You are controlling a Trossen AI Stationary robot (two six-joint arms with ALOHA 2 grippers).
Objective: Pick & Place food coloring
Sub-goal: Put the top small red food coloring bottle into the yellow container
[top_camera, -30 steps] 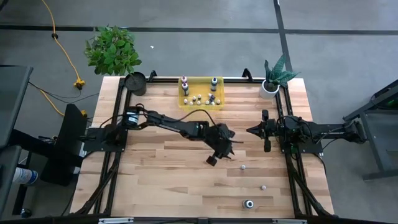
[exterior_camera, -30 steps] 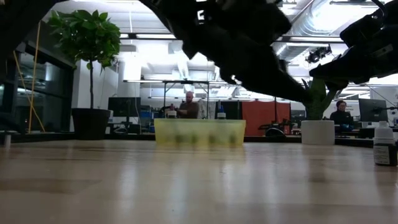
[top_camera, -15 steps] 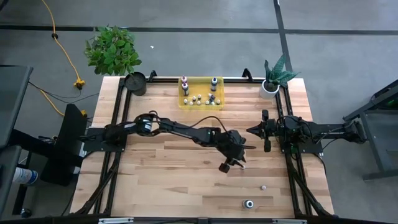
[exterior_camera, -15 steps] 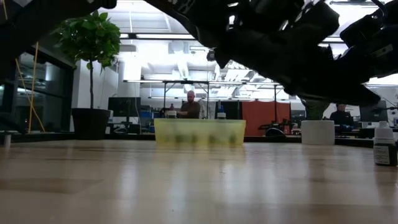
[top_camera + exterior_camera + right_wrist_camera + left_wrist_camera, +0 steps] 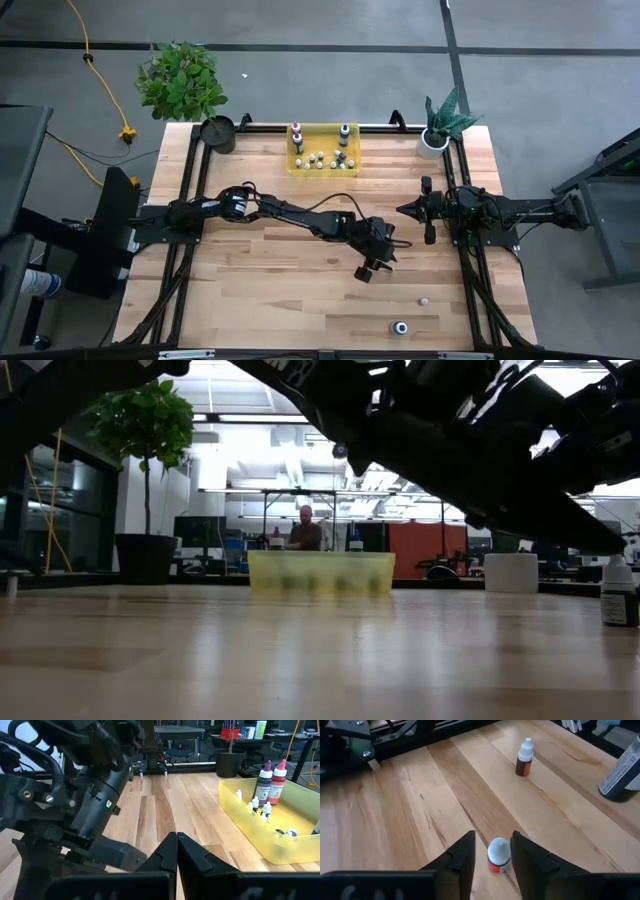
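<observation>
Bottles of food coloring are sitting in two groups: most are standing in the yellow bin (image 5: 322, 150) at the far edge of the table (image 5: 260, 290), while a few are loose on the bare wood. The left pincer (image 5: 491, 855) is reaching out toward mid-table, its fingers (image 5: 462, 857) apart and straddling one small bottle (image 5: 498, 855) with a whitish cap and an orange-red body, which is standing upright right between them, not yet gripped. Beyond that pincer a brown bottle (image 5: 524, 757) is standing well apart, and a taller dark-capped one (image 5: 399, 327) is waiting further off.

Judging by its look, the bottle between the fingers is going to be very light, rigid plastic, smooth and round, so it could squirt sideways or topple under a lopsided squeeze. Taking it across the body, just under the cap, seems the safest hold.

The right pincer (image 5: 176, 851) is resting by its own side of the table with its fingers together, holding nothing.

From above, the left pincer itself is covering the bottle, so whether the pads are touching it is hard to say. At table height the arm's dark bulk is blocking much of the upper view, and the bin's contents are showing only as blurs.
</observation>
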